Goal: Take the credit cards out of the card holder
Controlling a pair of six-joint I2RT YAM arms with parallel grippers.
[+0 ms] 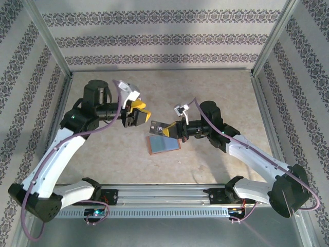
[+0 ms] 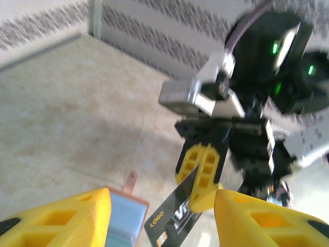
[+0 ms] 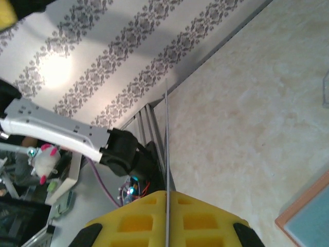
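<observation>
The card holder (image 1: 163,144) lies open on the table, orange-brown rim around grey-blue pockets. My right gripper (image 1: 172,129) is shut on a black credit card (image 1: 157,127) and holds it high above the table. In the right wrist view that card (image 3: 167,149) runs edge-on between the yellow fingers of my right gripper (image 3: 167,194), with a corner of the holder (image 3: 308,218) at lower right. My left gripper (image 1: 139,116) hangs open just left of the card. In the left wrist view the left gripper (image 2: 162,221) brackets the holder (image 2: 123,218) and the card (image 2: 172,218) without touching either.
Patterned walls and metal frame posts (image 1: 61,62) close in the table on three sides. A metal rail (image 1: 164,195) runs along the near edge between the arm bases. Bare tabletop (image 1: 205,92) lies behind both grippers.
</observation>
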